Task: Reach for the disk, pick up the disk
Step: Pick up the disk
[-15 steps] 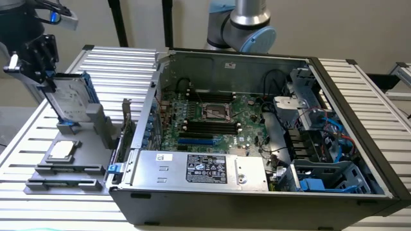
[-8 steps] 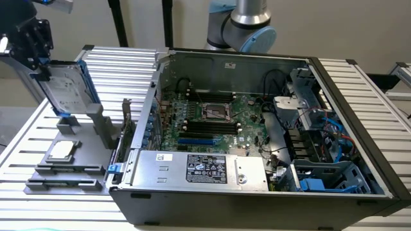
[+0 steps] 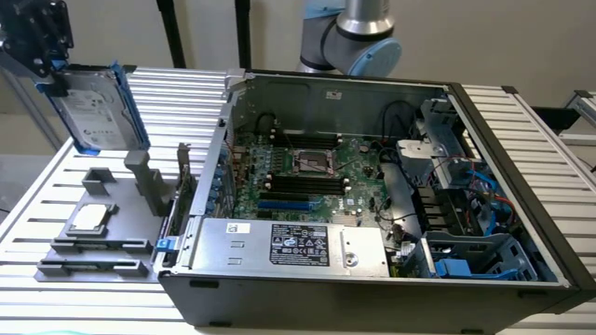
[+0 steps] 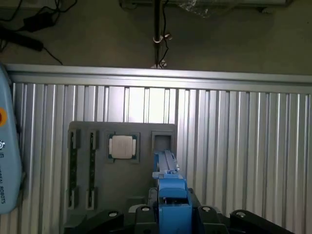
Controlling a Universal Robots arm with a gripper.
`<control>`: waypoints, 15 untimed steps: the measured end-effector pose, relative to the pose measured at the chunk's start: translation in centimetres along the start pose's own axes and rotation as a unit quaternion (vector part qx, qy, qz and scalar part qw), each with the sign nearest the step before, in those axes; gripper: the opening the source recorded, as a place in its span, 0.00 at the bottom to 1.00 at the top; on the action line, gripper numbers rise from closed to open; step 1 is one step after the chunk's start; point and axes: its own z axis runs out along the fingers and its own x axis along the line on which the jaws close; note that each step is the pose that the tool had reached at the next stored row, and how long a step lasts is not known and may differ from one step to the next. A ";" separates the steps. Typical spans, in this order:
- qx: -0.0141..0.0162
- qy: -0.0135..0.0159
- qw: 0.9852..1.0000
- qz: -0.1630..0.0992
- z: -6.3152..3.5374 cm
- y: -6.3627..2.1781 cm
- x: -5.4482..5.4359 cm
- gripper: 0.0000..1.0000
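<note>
Arm held high at the exterior view's left. Its gripper (image 3: 49, 70) is clamped on the disk (image 3: 93, 108), which hangs upright in the air above the grey tray (image 3: 125, 209), clear of it. I count one square chip (image 3: 88, 218) and two memory sticks (image 3: 98, 245) on the tray. One open computer case (image 3: 373, 307) sits just beside it.

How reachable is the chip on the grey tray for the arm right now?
Probably not, as is. The chip lies uncovered with open space above it, but the fingers are shut on the disk, held upright above the tray.
</note>
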 end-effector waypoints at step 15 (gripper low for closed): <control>0.000 -0.010 1.000 -0.001 -6.87 -6.27 0.7 0.33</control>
